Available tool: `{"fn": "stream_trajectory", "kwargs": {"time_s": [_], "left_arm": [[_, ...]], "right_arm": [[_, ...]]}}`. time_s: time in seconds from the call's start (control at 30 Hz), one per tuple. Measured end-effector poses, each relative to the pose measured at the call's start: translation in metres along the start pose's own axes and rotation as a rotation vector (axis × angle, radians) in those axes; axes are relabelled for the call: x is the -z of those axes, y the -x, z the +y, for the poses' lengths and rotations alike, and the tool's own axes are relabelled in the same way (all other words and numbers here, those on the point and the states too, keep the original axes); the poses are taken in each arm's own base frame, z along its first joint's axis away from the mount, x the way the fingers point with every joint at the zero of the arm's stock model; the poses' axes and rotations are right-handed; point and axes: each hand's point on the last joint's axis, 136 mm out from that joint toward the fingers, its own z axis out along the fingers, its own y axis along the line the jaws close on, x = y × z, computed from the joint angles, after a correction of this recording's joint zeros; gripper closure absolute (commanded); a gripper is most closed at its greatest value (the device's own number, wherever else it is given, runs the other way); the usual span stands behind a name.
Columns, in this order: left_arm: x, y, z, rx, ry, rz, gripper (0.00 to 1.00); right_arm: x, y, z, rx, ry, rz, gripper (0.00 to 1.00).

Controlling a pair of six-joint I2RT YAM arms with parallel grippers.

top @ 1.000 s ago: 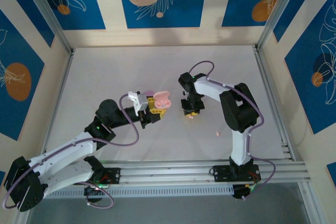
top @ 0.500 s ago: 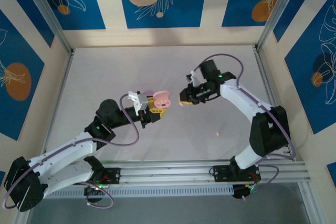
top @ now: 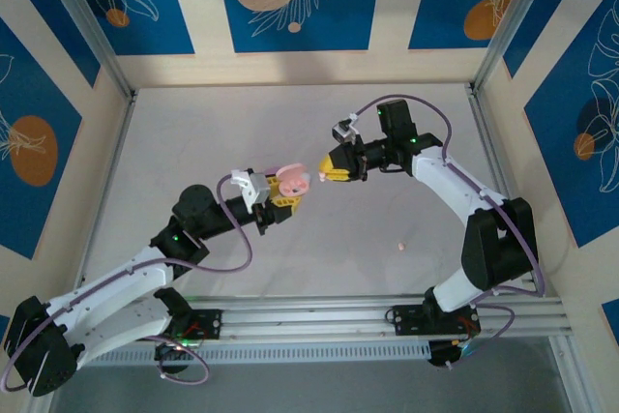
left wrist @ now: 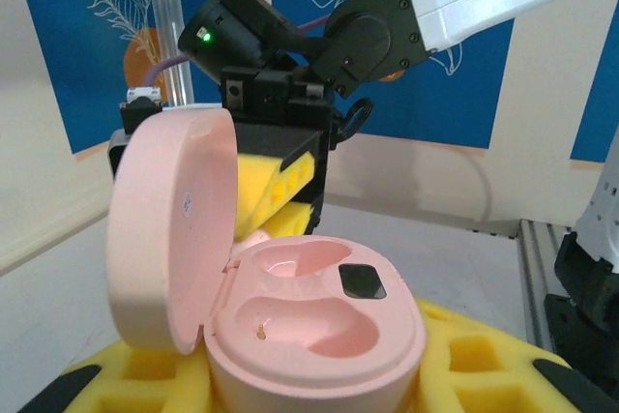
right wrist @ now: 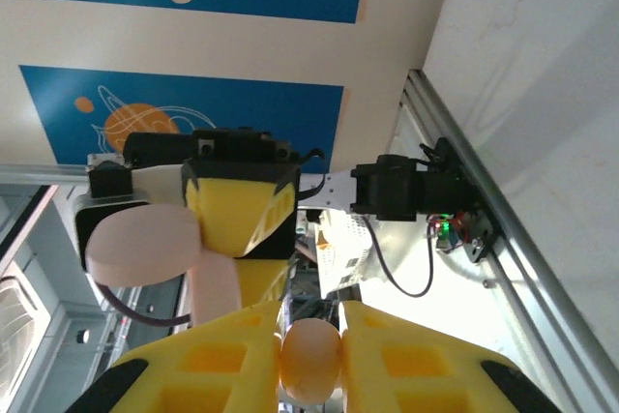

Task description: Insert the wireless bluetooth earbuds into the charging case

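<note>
Pink case sits clamped lid-open in our left gripper, right gripper pinches a peach earbud, so we'd centre it over a well slowly.

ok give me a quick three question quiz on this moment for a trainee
1. Fill in: the right end effector pinches a peach ____.
2. Which side holds the pink case: A left, B right?
3. True or false: both wells in the case already hold earbuds.
Key: 1 earbud. 2 A, the left end effector. 3 false, the case is empty.
</note>
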Motion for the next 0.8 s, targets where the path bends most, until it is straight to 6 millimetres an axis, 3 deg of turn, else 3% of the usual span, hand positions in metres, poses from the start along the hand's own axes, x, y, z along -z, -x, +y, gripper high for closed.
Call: {"fn": "stream_trajectory", "kwargs": {"time_s": [0.63,0.8], "left_arm": [[-0.003,-0.009,0.018,-0.002,0.096,0.026,0.71],[-0.009,-0.016,0.021,-0.01,0.096,0.04,0.71]], "right_arm": [[0.009,0.001,0.024,-0.132,-0.06,-0.162,0.76],[0.01,0.0,0.039,-0.118,-0.049,-0.184,0.76]]}}
